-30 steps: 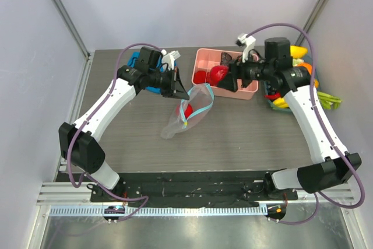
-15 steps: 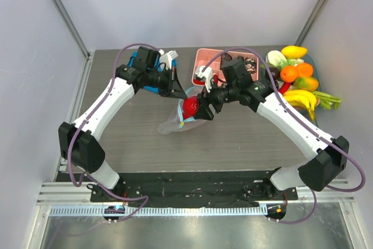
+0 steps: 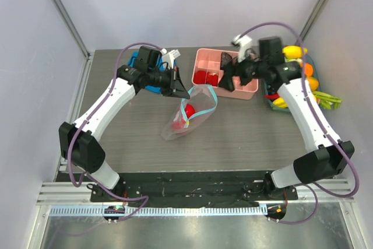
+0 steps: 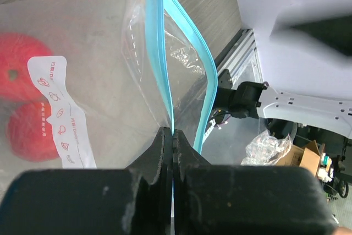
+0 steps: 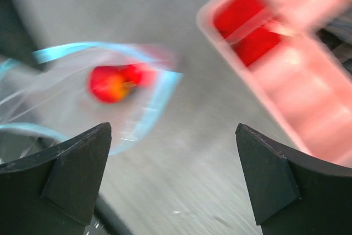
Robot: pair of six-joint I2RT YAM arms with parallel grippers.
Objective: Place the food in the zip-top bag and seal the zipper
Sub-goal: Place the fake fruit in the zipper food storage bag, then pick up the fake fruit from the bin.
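The clear zip-top bag (image 3: pixel 192 112) lies mid-table with its mouth lifted and open. My left gripper (image 3: pixel 182 92) is shut on its teal zipper strip (image 4: pixel 165 53); in the left wrist view the jaws (image 4: pixel 172 136) pinch the strip. Two red round pieces (image 3: pixel 187 111) lie inside the bag, behind its white label (image 4: pixel 55 108), and also show in the right wrist view (image 5: pixel 110 83). My right gripper (image 3: pixel 223 83) is open and empty above the near-left part of the pink tray (image 3: pixel 249 93); nothing is between its jaws (image 5: pixel 176 174).
The pink tray (image 5: pixel 297 97) holds more red pieces (image 5: pixel 247 26) in its left compartments. A pile of fruit (image 3: pixel 297 52) with bananas (image 3: pixel 280 102) and green pieces (image 3: pixel 329 100) sits at the far right. A blue cloth (image 3: pixel 152 89) lies under my left arm.
My right gripper carried a red piece from over the tray to the bag mouth, let it go inside, and drew back over the tray, now open. The left gripper kept holding the zipper.
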